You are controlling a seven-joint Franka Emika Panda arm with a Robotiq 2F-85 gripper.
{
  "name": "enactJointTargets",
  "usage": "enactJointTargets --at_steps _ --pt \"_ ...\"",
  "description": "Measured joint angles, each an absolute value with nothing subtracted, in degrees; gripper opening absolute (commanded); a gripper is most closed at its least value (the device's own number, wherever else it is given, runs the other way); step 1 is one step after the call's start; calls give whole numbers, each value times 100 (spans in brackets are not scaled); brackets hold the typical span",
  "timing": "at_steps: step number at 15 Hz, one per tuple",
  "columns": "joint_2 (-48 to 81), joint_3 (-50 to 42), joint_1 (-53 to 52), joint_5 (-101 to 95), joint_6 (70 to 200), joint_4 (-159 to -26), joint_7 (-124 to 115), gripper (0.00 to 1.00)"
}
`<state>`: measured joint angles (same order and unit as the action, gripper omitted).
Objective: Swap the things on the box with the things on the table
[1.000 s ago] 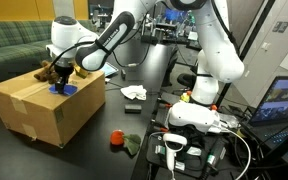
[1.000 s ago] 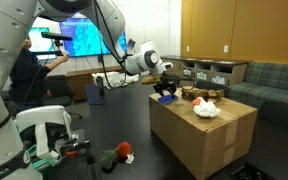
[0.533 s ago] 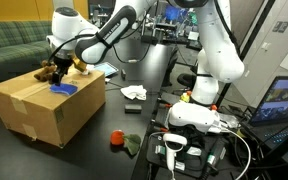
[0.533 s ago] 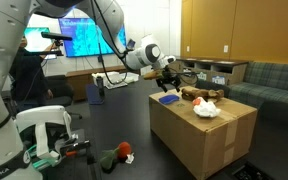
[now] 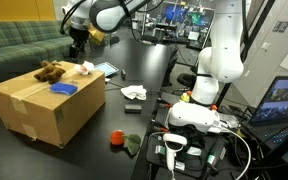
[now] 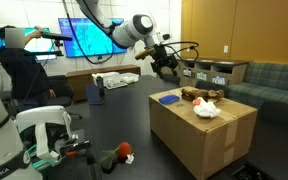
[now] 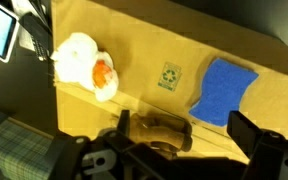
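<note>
Three things are lying on top of the box [image 5: 44, 105]: a blue pad [image 5: 63, 88], a brown plush toy [image 5: 52, 71] and a white crumpled bundle [image 5: 85, 68] showing an orange patch in the wrist view; the box itself is sitting closed on the table [image 5: 104, 122], towards one end of the glossy black surface; the gripper [image 5: 77, 45] is hanging in the air above the box's far side, clear of everything on it; its jaws are standing wide apart and gripping nothing, and the wrist view is looking down between them at the plush toy and the pad; beside the box, near the robot's base, a small red object [image 5: 115, 138] and a green object [image 5: 133, 144] are lying just beside each other on the table; a white item [image 5: 134, 93] is lying farther back.
</note>
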<state>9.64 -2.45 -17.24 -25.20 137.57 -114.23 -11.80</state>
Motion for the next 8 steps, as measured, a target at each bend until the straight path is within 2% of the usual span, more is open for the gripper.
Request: enactJointTargets --at_steps 8 --pt "-1246 113 -977 -1923 12079 -12735 -714 100"
